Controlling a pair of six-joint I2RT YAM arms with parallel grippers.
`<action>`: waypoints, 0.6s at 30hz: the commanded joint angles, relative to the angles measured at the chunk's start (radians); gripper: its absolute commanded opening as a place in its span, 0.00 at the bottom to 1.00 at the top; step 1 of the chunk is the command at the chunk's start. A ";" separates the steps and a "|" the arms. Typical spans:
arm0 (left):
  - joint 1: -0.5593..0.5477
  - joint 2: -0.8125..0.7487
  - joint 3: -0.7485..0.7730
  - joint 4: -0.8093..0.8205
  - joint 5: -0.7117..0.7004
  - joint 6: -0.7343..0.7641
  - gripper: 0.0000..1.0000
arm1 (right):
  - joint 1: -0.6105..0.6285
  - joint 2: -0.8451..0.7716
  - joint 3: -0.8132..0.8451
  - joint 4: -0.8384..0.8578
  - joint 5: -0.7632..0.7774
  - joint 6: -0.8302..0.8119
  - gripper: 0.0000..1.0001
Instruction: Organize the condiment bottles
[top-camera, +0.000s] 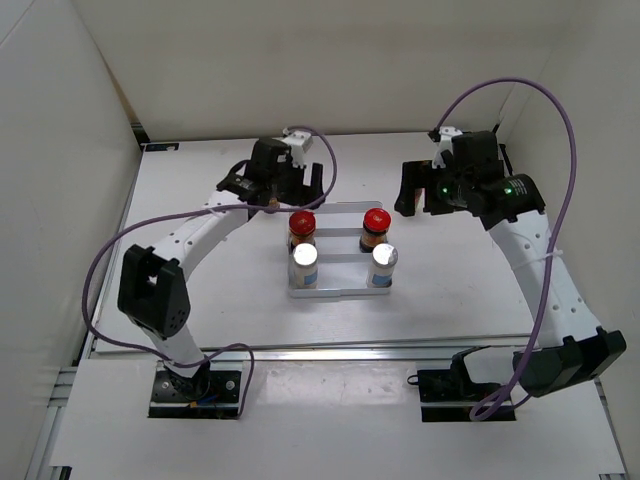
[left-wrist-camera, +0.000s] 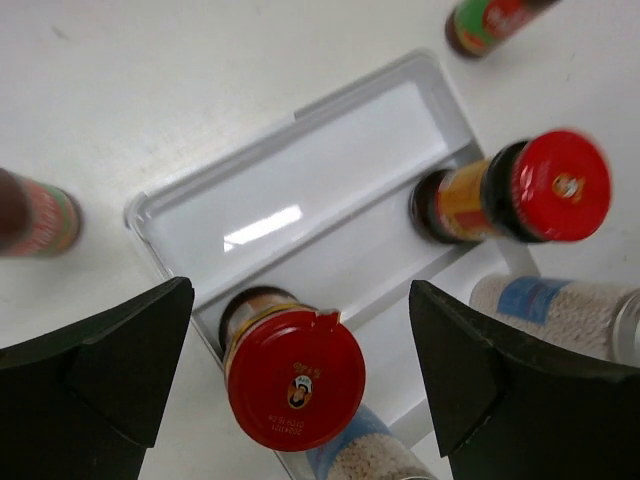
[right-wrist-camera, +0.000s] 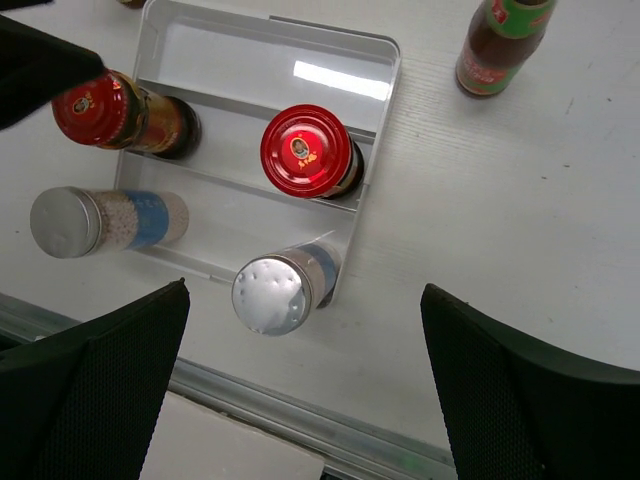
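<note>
Standing outside the tray (left-wrist-camera: 330, 150), two slim bottles are not yet sorted. The first dark bottle (left-wrist-camera: 35, 215) is seen at the left edge of the left wrist view, on the table (left-wrist-camera: 150, 80) near the tray's corner. The second dark bottle (right-wrist-camera: 500, 45) is seen at the upper right of the right wrist view, just beyond the tray's far corner. Their caps are cut off by the frame edges.

Four bottles are already housed in the tray, at the centre of the overhead view. The left red-lidded jar (top-camera: 302, 220) and the right red-lidded jar (top-camera: 375, 220) are set in the middle row. The left shaker (top-camera: 305, 258) and the right shaker (top-camera: 384, 257) are set in the near row. The far row is seen unoccupied.

The left gripper (top-camera: 285, 190) is held above the tray's upper left corner in the overhead view. Its fingers (left-wrist-camera: 110, 370) are spread wide and nothing is gripped. The right gripper (top-camera: 422, 198) is held to the upper right of the tray. Its fingers (right-wrist-camera: 540, 400) are likewise spread apart and empty.

The step in hand is judged to be the fetching of a dark bottle for the far row. For the next move, one gripper would need to be centred over the nearer bottle and lowered around its body. The fingers would then be closed firmly. The bottle would have to be lifted clear of the red lids and set upright in the far row. A slim bottle is judged easily tipped, so a square grip is called for.
</note>
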 joint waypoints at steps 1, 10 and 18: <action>-0.004 -0.104 0.111 -0.039 -0.099 0.022 1.00 | -0.006 -0.040 0.062 -0.046 0.068 0.009 1.00; 0.030 -0.470 -0.084 -0.115 -0.256 0.120 1.00 | -0.092 -0.063 0.098 -0.058 0.079 0.047 1.00; 0.095 -0.744 -0.383 -0.001 -0.328 0.130 1.00 | -0.126 -0.096 0.051 -0.048 0.128 0.047 1.00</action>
